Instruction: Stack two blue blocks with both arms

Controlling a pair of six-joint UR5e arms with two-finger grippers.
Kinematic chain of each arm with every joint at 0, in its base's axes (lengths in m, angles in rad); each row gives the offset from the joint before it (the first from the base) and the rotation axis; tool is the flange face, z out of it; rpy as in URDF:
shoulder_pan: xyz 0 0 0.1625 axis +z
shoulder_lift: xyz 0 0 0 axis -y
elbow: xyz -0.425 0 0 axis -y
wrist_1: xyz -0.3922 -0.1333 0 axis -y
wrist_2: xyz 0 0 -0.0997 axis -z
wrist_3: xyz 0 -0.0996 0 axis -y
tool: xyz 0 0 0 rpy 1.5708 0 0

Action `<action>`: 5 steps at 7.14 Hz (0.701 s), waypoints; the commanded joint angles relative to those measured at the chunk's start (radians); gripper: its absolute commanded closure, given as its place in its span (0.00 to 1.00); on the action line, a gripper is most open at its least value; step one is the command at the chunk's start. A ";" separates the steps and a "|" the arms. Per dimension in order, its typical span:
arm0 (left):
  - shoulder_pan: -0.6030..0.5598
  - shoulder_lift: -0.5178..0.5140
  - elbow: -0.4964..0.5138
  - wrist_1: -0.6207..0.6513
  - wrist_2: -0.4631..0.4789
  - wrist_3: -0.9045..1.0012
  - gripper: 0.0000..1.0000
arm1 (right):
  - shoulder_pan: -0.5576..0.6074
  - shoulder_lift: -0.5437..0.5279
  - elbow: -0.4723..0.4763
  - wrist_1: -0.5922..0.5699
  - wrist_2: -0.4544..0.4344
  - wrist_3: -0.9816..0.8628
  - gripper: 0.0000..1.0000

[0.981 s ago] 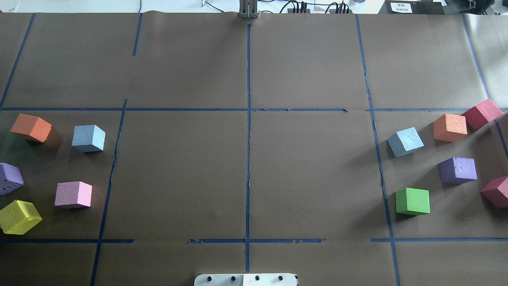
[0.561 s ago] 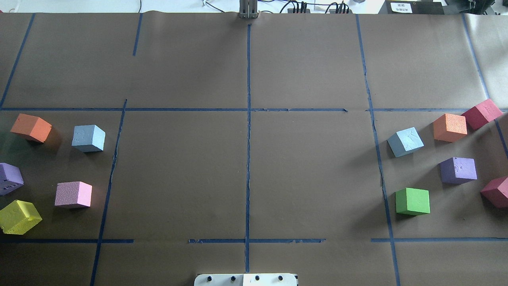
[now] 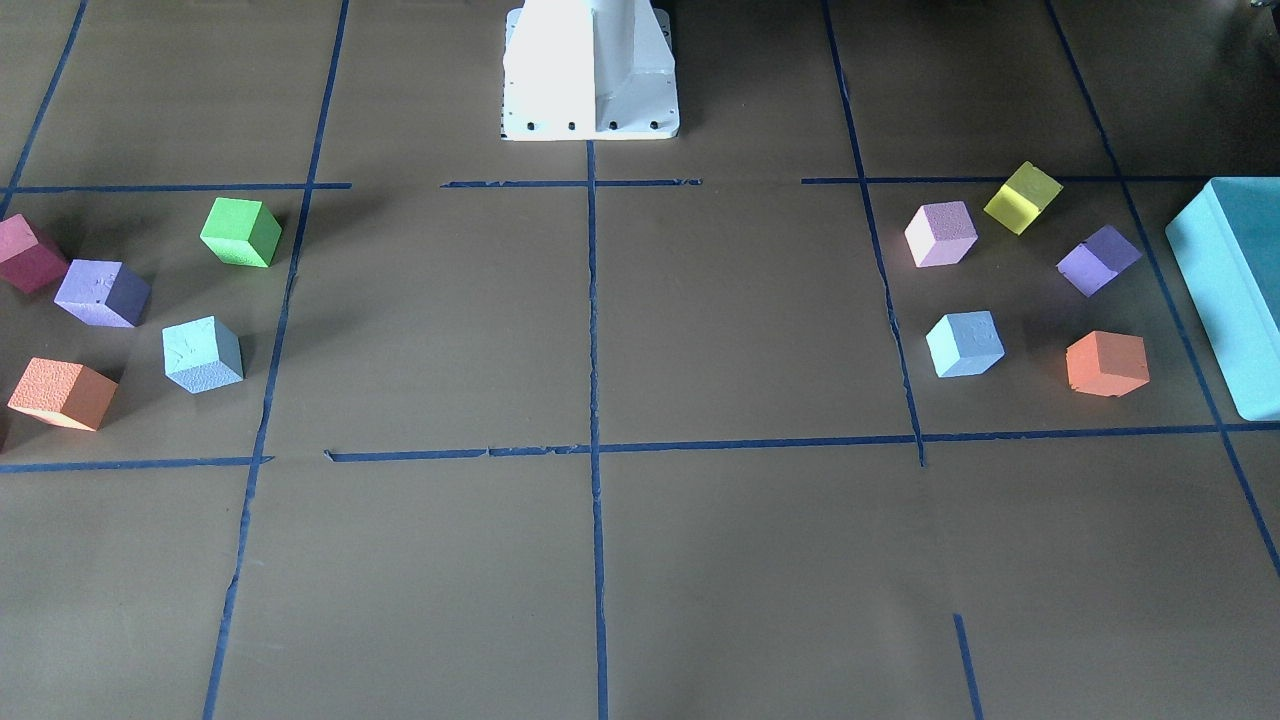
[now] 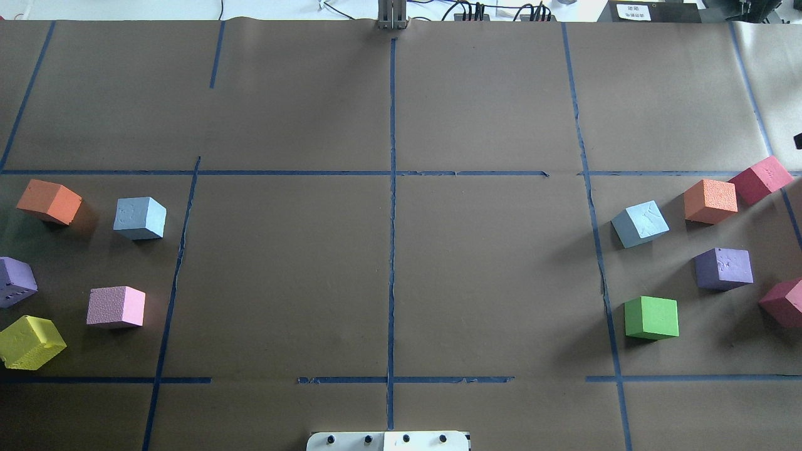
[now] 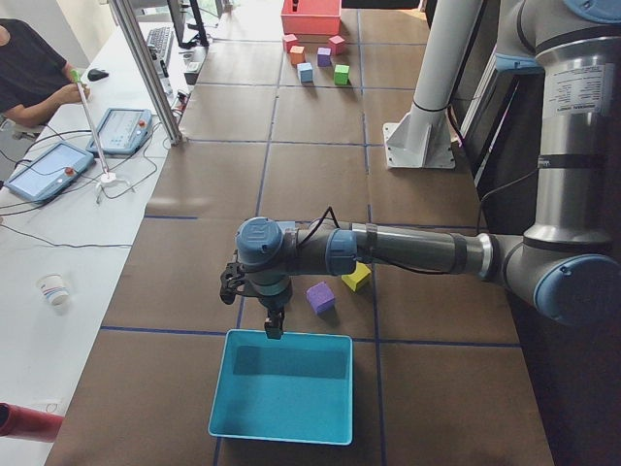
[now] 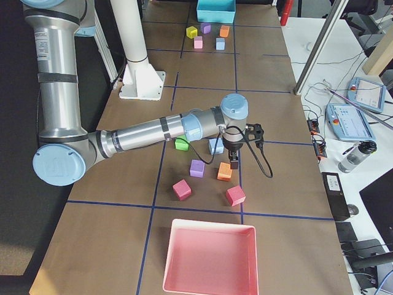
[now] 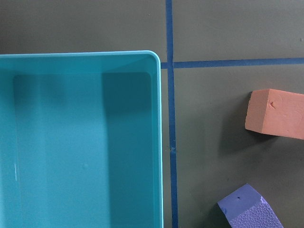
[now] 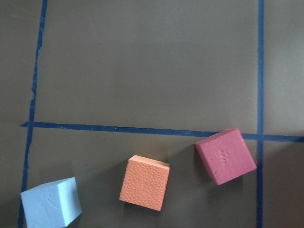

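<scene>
We see 0 stacked: left blue block (image 4: 140, 217) and right blue block (image 4: 640, 223) untouched, well apart; left gripper (image 5: 274, 326), right gripper (image 6: 234, 162) jaws we cannot tell.

Brown paper table (image 4: 282, 282), blue tape (image 4: 392, 250) gridding it. Overhead's left side: orange cube (image 4: 49, 201), purple cube (image 4: 15, 281) with dark specks on one face, possibly holes, then pink cube (image 4: 116, 306) and yellow cube (image 4: 30, 341), all apart. Right side: second orange cube (image 4: 710, 200) near a crimson cube (image 4: 760, 179), not touching; second purple cube (image 4: 723, 268); green cube (image 4: 651, 317) just beside a tape line; second crimson cube (image 4: 784, 302) cut by the frame edge. Teal box (image 5: 291, 383) sits beyond the left cluster, pink tray (image 6: 209, 261) beyond the right, across a tape line.
</scene>
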 commanded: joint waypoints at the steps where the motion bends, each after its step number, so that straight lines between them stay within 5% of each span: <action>1: 0.000 0.002 -0.001 0.000 0.000 0.001 0.00 | -0.165 -0.005 0.040 0.152 -0.053 0.262 0.00; 5: 0.000 0.002 -0.004 -0.001 0.000 0.001 0.00 | -0.412 -0.005 0.006 0.271 -0.247 0.383 0.00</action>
